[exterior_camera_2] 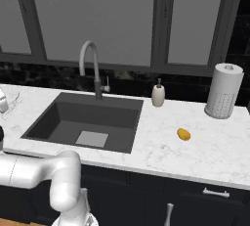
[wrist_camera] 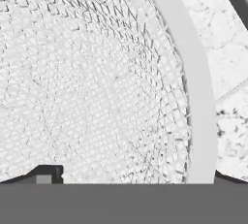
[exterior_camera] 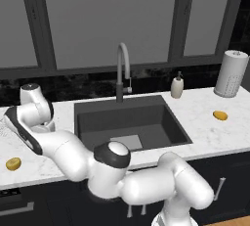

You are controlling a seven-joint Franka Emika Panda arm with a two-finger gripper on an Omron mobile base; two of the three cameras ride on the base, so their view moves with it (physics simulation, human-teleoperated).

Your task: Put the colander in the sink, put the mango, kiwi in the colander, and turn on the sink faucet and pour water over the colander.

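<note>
round white colander (wrist_camera: pixel 97 87), fine speckled mesh, smooth rim, on the marbled surface (wrist_camera: pixel 227 116); fingers (wrist_camera: pixel 46 173) wide open astride the rim.

Colander (wrist_camera: pixel 97 82) cropped by edges; claw (wrist_camera: pixel 131 177) tips barely visible.

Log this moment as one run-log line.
stage: reaching for colander | gripper: open, at colander rim, left counter | sink: empty | faucet: off | mango: right counter | kiwi: left counter

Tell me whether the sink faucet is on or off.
Off: no stream falls from the sink faucet into the sink, whose floor looks dry.
</note>
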